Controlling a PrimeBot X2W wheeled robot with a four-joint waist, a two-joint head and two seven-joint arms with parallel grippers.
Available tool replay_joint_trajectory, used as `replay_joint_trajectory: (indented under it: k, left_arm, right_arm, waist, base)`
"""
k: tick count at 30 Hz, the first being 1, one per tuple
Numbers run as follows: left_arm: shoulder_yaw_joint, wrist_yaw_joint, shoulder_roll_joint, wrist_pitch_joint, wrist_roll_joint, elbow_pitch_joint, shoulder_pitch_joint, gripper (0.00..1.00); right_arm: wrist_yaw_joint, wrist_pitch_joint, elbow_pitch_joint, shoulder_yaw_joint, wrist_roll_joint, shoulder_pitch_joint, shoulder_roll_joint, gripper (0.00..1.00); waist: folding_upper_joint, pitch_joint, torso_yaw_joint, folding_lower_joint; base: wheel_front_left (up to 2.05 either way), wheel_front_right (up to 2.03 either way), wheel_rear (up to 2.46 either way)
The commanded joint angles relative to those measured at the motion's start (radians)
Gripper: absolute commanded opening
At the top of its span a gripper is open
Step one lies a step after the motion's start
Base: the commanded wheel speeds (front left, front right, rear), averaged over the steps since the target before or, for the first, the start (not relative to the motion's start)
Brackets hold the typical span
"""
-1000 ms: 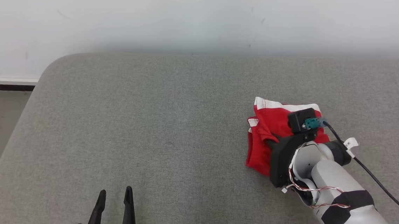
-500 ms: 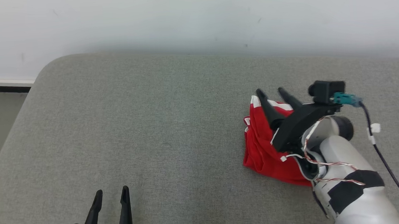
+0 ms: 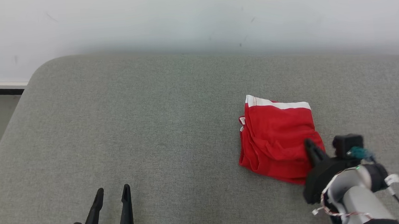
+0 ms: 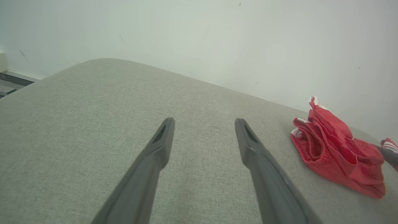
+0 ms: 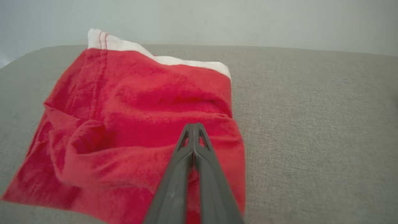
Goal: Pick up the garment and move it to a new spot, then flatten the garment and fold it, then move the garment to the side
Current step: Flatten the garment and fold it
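Your big grey fabric cushion [image 3: 151, 129] runs under both grippers. The folded red garment with white trim [image 3: 278, 138] lies right under and ahead of your right gripper [image 5: 194, 126], whose fingers are pressed together. Your left gripper [image 3: 113, 189] is spread apart, with the garment well off to its right.

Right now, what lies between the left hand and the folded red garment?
Nothing but bare grey cushion: in the head view, the stretch from the left hand to the red garment holds no object.
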Motion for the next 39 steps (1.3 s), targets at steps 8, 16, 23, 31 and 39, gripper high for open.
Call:
replay_joint_trajectory:
  k: [8,16,23,31,39]
  left_arm:
    - [0.006,0.001,0.000,-0.002,-0.009,0.007,-0.016,1.00]
    - [0.007,0.001,0.000,-0.002,-0.008,0.010,-0.014,1.00]
    - [0.036,0.003,0.000,-0.002,0.005,0.006,0.005,1.00]
    - [0.035,-0.001,0.000,-0.002,0.005,0.003,0.016,1.00]
    - [0.014,-0.006,0.000,-0.002,0.005,0.005,0.013,1.00]
  right_arm:
    - [-0.002,0.021,-0.018,0.146,-0.003,0.033,0.058,0.00]
    - [-0.002,0.035,-0.047,0.376,0.199,0.022,0.060,0.00]
    - [-0.002,-0.016,-0.102,0.460,0.383,-0.008,0.060,0.00]
    - [-0.002,-0.048,-0.015,0.294,0.246,-0.040,0.036,0.00]
    - [-0.002,0.086,0.100,0.188,0.137,-0.069,0.026,0.00]
  waist:
    - [-0.0001,0.004,-0.006,0.0000]
    - [-0.0001,-0.004,-0.002,0.0000]
    - [-0.0001,-0.023,-0.027,0.0000]
    - [-0.0001,-0.041,-0.047,0.0000]
    - [-0.0001,-0.030,-0.024,0.0000]
  base:
    - [0.00,0.00,0.00]
    - [0.00,0.00,0.00]
    - [0.00,0.00,0.00]
    - [0.00,0.00,0.00]
    - [0.00,0.00,0.00]
